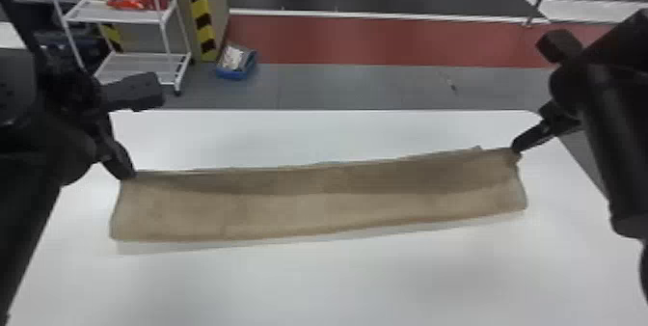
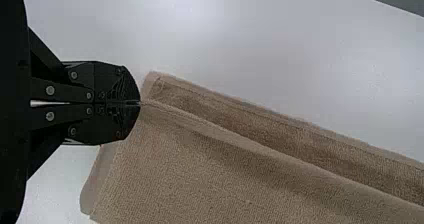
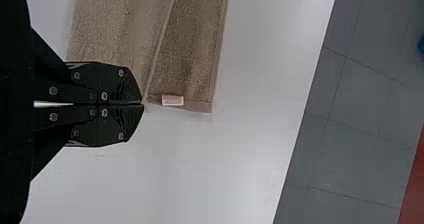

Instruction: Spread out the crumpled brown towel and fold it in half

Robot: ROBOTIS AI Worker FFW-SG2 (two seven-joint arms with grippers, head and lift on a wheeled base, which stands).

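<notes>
Left gripper [image 1: 129, 173] and right gripper [image 1: 516, 149], head view: your pair, clenched on the left and right ends of the brown towel [image 1: 318, 204] above the white table [image 1: 337, 286]; left wrist view: raised edge, presumably light, limp; right wrist view: end pinch, best held taut.

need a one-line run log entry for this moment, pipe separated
left gripper: shut on towel edge | right gripper: shut on towel edge | towel: stretched between both, over white table

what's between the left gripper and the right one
The brown towel, drawn out over the white table from the left gripper to the right gripper, as the head view shows.
</notes>
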